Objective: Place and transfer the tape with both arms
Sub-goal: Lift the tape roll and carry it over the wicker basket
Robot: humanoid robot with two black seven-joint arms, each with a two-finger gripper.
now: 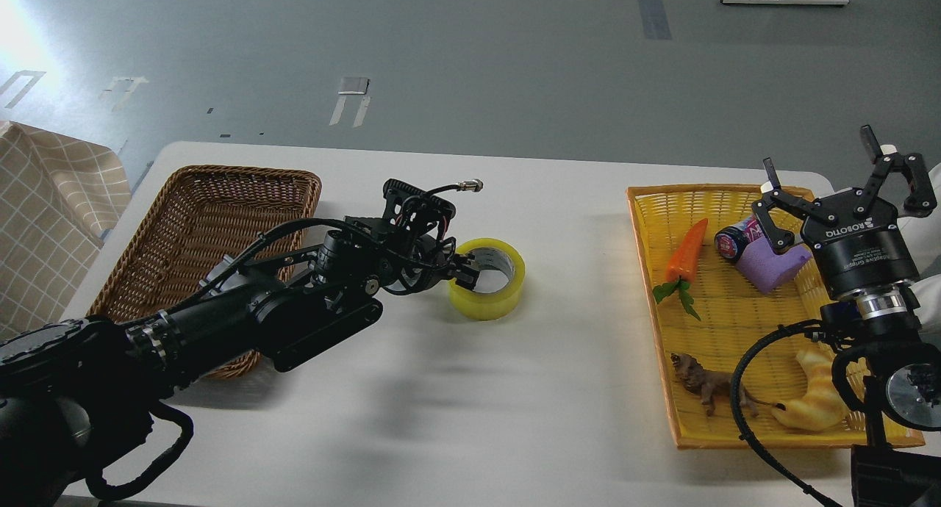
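Observation:
The tape [501, 303], a wide yellow roll with a grey-white core, lies flat on the white table [514, 419] near its middle. My left gripper [462, 272] reaches in from the left. One finger sits inside the roll's hole and the rest are at the outside of its left wall, closed on that wall. My right gripper [838, 170] is held up over the back of the yellow tray [654, 308] at the right, fingers spread wide and empty, far from the tape.
A brown wicker basket [213, 198] stands at the left, partly under my left arm. The yellow tray holds a toy carrot [685, 253], a purple block [772, 266], a can [735, 239], a toy lion [706, 386] and a croissant toy [812, 404].

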